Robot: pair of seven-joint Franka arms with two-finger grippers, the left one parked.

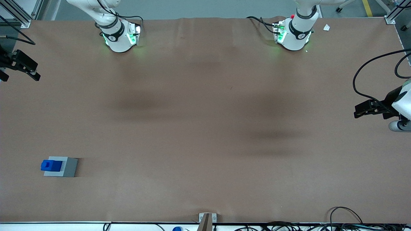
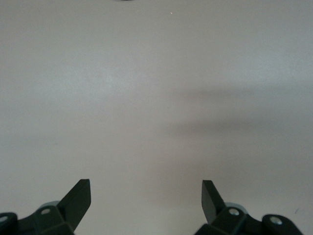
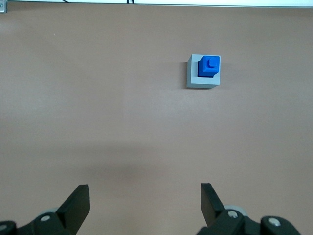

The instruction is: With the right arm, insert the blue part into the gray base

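The blue part (image 1: 51, 165) sits in the socket of the gray base (image 1: 69, 167), stud up, at the working arm's end of the table and close to the front camera. In the right wrist view the blue part (image 3: 209, 66) fills one corner area of the gray base (image 3: 200, 83). The right arm's gripper (image 1: 21, 75) hangs high above the table edge, farther from the front camera than the base and well apart from it. Its fingers stand wide open with nothing between them (image 3: 145, 188).
Both arm bases (image 1: 118, 37) (image 1: 293, 35) stand along the table edge farthest from the front camera. A white paper scrap (image 1: 326, 27) lies near the parked arm's base. Black cables (image 1: 346, 218) and a small bracket (image 1: 207, 219) line the nearest edge.
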